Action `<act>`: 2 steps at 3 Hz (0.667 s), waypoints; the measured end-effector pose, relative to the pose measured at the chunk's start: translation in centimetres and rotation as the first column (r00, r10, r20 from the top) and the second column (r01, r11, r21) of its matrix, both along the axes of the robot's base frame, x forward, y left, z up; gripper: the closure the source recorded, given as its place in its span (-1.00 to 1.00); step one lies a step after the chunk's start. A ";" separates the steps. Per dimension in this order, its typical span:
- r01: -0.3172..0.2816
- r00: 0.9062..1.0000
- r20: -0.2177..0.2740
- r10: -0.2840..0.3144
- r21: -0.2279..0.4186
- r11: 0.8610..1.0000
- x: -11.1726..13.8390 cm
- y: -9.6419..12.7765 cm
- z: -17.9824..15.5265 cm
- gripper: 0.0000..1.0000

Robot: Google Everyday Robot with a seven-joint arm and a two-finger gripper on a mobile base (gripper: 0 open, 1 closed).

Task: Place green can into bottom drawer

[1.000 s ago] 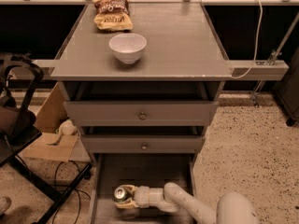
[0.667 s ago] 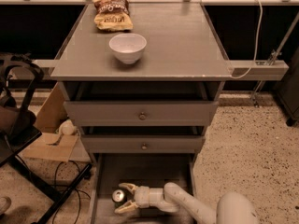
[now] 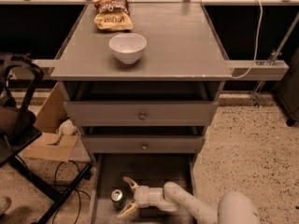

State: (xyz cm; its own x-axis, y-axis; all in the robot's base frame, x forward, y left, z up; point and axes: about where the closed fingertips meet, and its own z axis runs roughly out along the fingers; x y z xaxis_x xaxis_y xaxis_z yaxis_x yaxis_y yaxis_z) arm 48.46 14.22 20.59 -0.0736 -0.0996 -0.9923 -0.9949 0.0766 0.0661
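The green can (image 3: 117, 198) stands upright on the floor of the open bottom drawer (image 3: 156, 171), near its front left, with its silver top showing. My gripper (image 3: 127, 197) is inside the drawer just right of the can. It is open, with one pale finger (image 3: 129, 183) behind the can and the other in front of it. The fingers flank the can's right side without closing on it. My white arm (image 3: 187, 204) reaches in from the lower right.
A white bowl (image 3: 127, 47) and a chip bag (image 3: 111, 14) sit on the cabinet top. The two upper drawers with round knobs (image 3: 142, 116) are nearly shut above the bottom drawer. A black chair (image 3: 14, 120), a cardboard box (image 3: 46, 141) and floor cables lie at left.
The fingers, which were partly open, have spread further apart. The can now stands free on the drawer floor.
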 end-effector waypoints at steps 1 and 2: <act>-0.008 1.000 0.010 0.008 -0.031 0.999 -0.5 -0.6 3.8 -1.00; 0.101 0.995 0.016 -0.100 -0.142 0.985 1.8 -5.8 9.1 -1.00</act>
